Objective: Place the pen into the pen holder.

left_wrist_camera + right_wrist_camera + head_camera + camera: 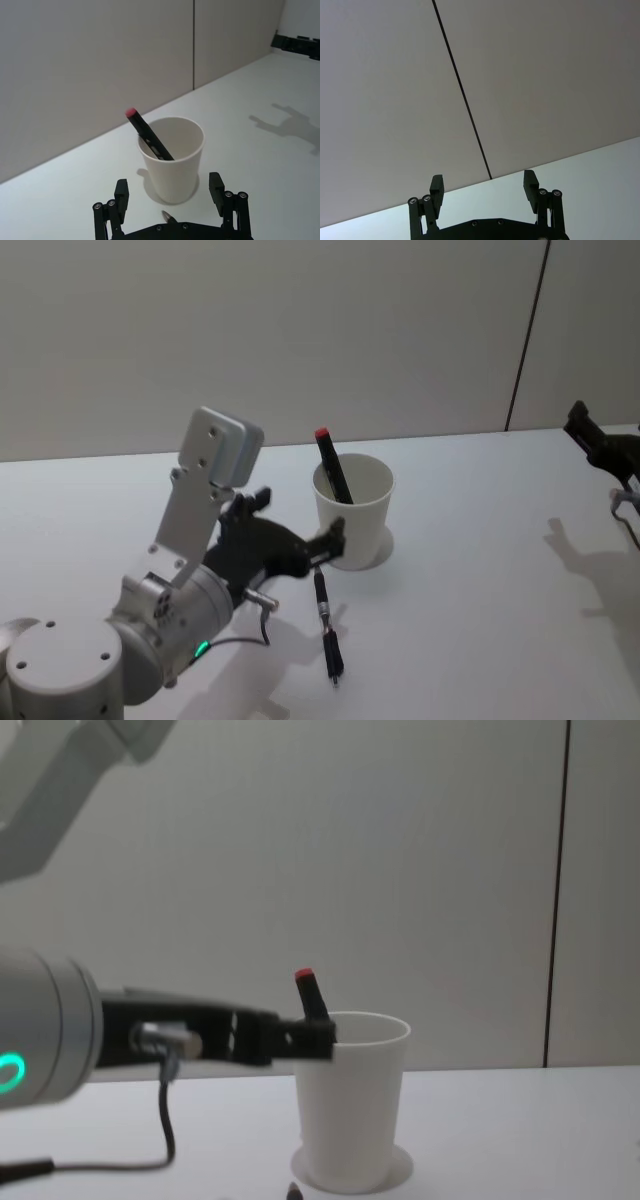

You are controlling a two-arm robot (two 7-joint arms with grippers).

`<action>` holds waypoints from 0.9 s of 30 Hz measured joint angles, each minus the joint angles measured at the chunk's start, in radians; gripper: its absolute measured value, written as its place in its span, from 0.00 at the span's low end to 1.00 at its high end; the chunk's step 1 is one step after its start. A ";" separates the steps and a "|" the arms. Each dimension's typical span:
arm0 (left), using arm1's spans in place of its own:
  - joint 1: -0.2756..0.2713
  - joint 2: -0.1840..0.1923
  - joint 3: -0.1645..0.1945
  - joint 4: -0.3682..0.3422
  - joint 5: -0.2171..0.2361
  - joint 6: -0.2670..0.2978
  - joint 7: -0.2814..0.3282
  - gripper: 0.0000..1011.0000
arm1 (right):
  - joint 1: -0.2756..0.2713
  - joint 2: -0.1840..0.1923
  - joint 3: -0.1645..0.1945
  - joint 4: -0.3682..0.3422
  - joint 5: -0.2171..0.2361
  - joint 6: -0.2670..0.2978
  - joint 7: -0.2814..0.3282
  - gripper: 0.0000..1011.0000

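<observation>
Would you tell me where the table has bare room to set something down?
The table is bare between the pen holder and the right gripper, and along the wall behind it. Crowded at the holder's near left: the open left gripper and a cable.

a plain white table ran back to a pale wall. a white paper cup stood upright on it, base flat on the surface. just on the robot's side of the cup was a black pen, lying on the tabletop.
</observation>
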 joint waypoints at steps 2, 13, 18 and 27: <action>0.001 0.000 0.000 0.002 -0.008 0.006 -0.007 0.99 | 0.000 0.000 0.000 0.000 0.000 0.000 0.000 0.99; 0.013 -0.020 0.022 0.034 -0.027 0.047 -0.067 0.99 | -0.001 0.001 0.000 -0.001 0.001 0.001 -0.002 0.99; 0.012 -0.029 0.036 0.045 -0.001 0.057 -0.079 0.99 | -0.002 0.001 0.000 -0.001 0.001 0.001 -0.002 0.99; -0.004 -0.053 0.069 0.061 0.096 0.099 -0.099 0.99 | -0.002 0.001 0.000 -0.001 0.002 0.001 -0.002 0.99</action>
